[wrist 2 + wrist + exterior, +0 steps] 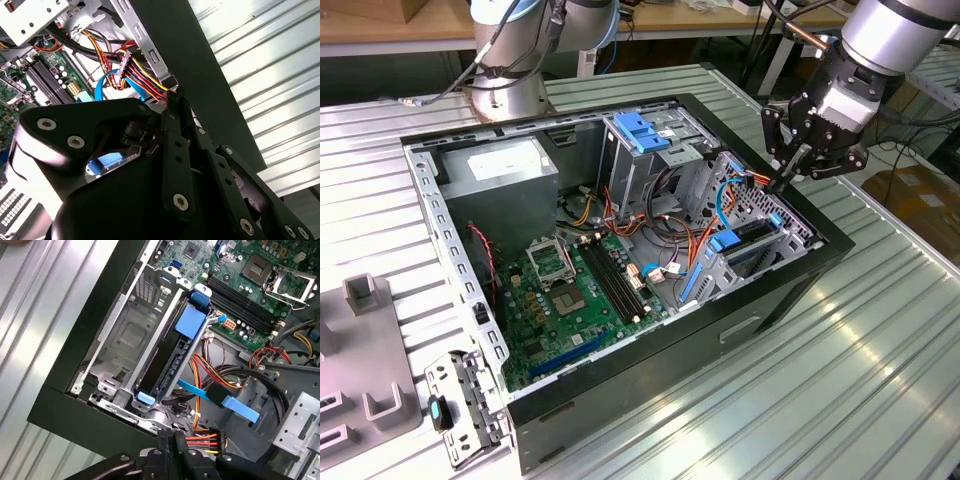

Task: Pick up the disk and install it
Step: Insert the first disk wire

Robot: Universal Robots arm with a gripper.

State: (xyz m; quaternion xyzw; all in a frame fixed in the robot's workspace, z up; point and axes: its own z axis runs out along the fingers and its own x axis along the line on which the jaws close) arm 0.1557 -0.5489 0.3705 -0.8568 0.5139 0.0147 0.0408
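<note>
The pincer point(783, 183) is seen narrowed, its fingers drawn together with wires apparently held between them, and it is held over the corner of the open case point(720, 340) on the exterior view's right. In both wrist views the tips of the pincer point(171, 436) point(175, 98) are found at a bundle of red, yellow and black wires point(205, 440) point(140, 80); the bundle appears to be held. The disk point(170, 365) is seated on edge in a slot of the metal cage point(125, 340) next to the pincer, and blue plastic is shown at both of its ends. In the exterior view the disk point(752, 235) is seen inside that cage point(790, 215), near the pincer but apart from it. A flat blue cable point(220, 400) is routed beside the cage. Further in, the motherboard point(570, 290) is laid flat on the case floor. A taller cage with a light-blue flap point(640, 130) is mounted behind it, and a grey box point(500, 170) with a white sticker is fitted at the far corner. The case is supported on a ribbed metal surface point(860, 380). A grey fixture point(370, 350) and a perforated bracket point(460, 400) are placed on the surface at the exterior view's left.
</note>
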